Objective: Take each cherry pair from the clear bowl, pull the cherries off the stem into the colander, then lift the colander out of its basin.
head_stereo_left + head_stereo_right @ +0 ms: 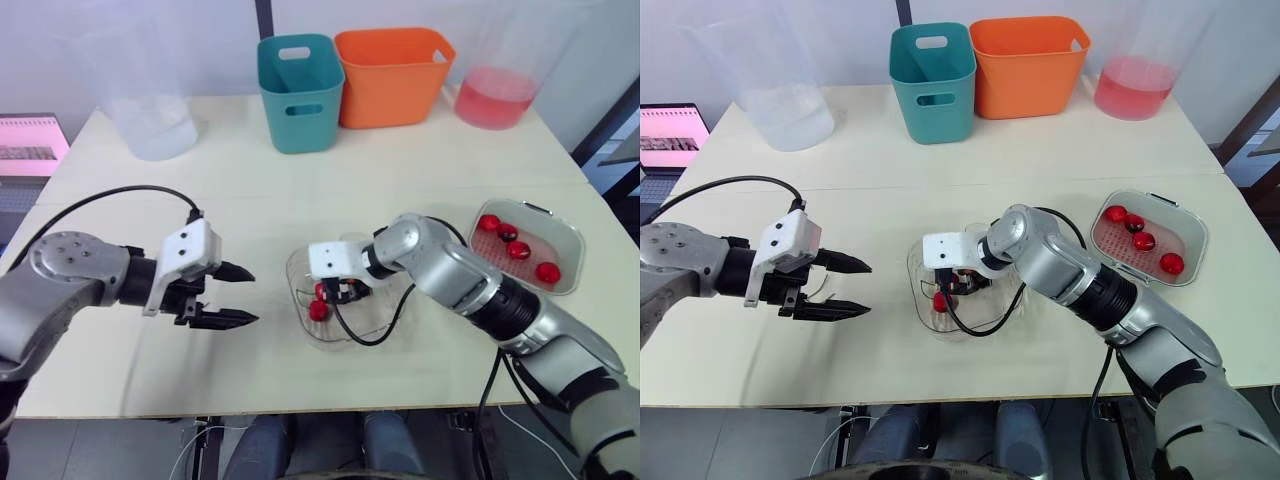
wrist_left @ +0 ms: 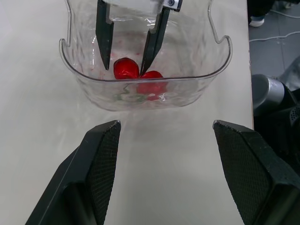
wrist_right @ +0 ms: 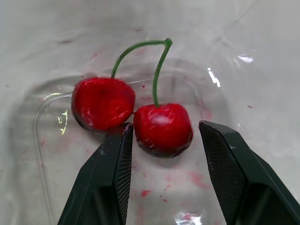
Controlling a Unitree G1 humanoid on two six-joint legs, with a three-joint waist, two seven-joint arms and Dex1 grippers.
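Step in hand, by the look of it: picking the cherry pair (image 3: 140,112) out of the clear bowl (image 2: 84,79), near the front middle of the table (image 1: 400,180). Right hand (image 3: 165,131) down inside the bowl, open fairly wide, with one finger at the gap between the two cherries and the other outside. So straddling a single cherry, with no firm grip on anything yet. Left hand (image 1: 254,295) near the bowl on its left side, open wide, empty, pointed toward it. Colander (image 1: 545,240) well apart on the right, sitting in its basin with a few cherries already inside.

To do this well:

- Close gently on the straddled cherry, not hard enough to crush it or squirt it out sideways.
- Better, perhaps, to shift up toward the fork of the stem (image 3: 158,70) and pinch there, leaving both cherries free for pulling.
- Lift straight up, clear of the bowl wall, without dragging the bowl along. Looks light and likely to slide or tip.
- Carry across to the left hand, then over the colander before any pulling, to avoid a drop onto the table.
- Watch for slippery skin, judging by the pink smears on the bowl floor.
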